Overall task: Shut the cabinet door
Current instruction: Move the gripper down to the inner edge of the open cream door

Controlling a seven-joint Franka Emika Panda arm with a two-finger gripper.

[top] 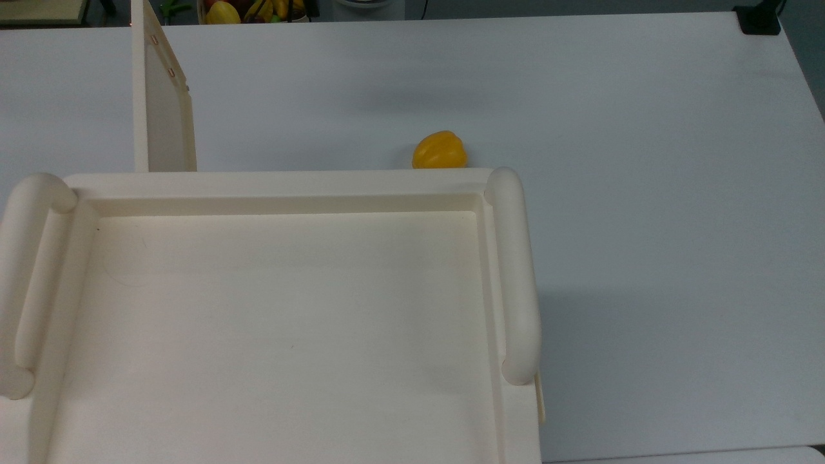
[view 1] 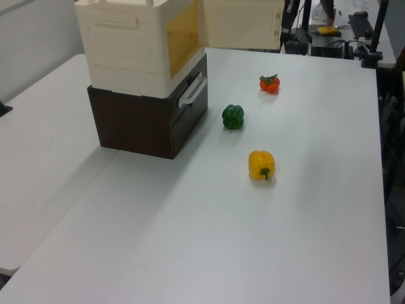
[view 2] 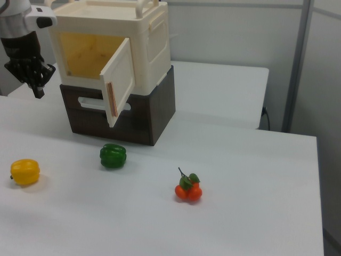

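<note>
The cabinet door, a thin flat cream-coloured rectangular panel with a recessed inner face, stands swung wide open from the cream plastic cabinet, hinged at the right view's right side of the opening, so the yellowish interior shows. Its free edge carries a narrow reddish-brown strip in the right view, and in the top view the cabinet door juts out edge-on from the cabinet top, with small round copper-coloured dots near its far end. The cabinet sits on a dark brown wooden drawer box on the white table. The black two-finger gripper hangs at the right view's left of the opening, apart from the door; whether its fingers are spread, I cannot tell.
</note>
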